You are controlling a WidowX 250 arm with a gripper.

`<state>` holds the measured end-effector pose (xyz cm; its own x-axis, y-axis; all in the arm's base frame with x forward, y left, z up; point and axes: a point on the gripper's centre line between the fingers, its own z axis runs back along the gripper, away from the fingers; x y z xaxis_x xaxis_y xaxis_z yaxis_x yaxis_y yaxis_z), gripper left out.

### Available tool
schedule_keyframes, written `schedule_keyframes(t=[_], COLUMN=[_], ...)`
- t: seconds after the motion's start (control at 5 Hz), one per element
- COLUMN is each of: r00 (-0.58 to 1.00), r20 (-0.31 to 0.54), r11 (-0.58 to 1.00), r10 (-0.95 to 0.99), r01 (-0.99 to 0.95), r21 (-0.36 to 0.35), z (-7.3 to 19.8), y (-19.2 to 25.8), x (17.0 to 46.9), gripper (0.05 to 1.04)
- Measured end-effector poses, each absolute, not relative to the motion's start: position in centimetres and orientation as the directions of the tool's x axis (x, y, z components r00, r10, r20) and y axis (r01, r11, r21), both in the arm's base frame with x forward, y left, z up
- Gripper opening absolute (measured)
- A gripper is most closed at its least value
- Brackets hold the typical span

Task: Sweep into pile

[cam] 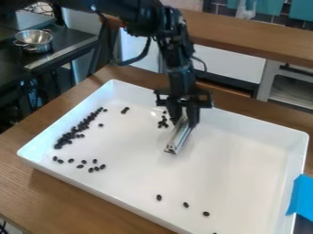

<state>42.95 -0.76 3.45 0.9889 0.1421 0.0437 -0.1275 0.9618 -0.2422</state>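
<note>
Hand: I have the black hand over the far middle of the tray, pointing down, its fingers closed on the metal tool.
Metal tool: silver bar, possibly a scraper, slanting down from the fingers toward the near side; I can't tell whether its lower end touches the tray floor.
Dark beans: most lie in a long diagonal band by the tray's left wall; a loose scatter sits nearer me at the left.
Small cluster: a few beans just left of the metal tool.
Strays: a few spread along the near side, well apart from the band.
Tray: white, raised walls, on the wooden bench.
Blue piece: over the tray's right wall.
Behind left: steel pot on a dark surface.
</note>
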Motion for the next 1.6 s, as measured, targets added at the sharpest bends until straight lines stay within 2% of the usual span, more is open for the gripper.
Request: schedule_keyframes(t=[0.4, 0.6, 0.8, 1.0, 1.2, 1.4, 1.6], r00=[0.990, 0.991, 0.990, 0.991, 0.989, 0.991, 0.989], r20=[0.024, 0.022, 0.057, 0.046, 0.082, 0.051, 0.080], r11=[0.960, 0.953, 0.942, 0.938, 0.950, 0.962, 0.970], r10=[0.141, 0.132, 0.129, 0.129, 0.123, 0.125, 0.128], r01=[-0.131, -0.121, -0.104, -0.107, -0.093, -0.108, -0.108], r21=[-0.246, -0.277, -0.320, -0.330, -0.298, -0.252, -0.219], z=[2.7, 4.1, 7.0, 7.3, 7.7, 4.9, 3.9], y=[0.2, -1.0, -2.1, -2.9, -4.3, -4.6, -4.3], x=[42.6, 41.8, 41.9, 41.7, 42.7, 42.9, 43.5], gripper=[0.379, 0.379, 0.379, 0.379, 0.379, 0.379, 0.379])
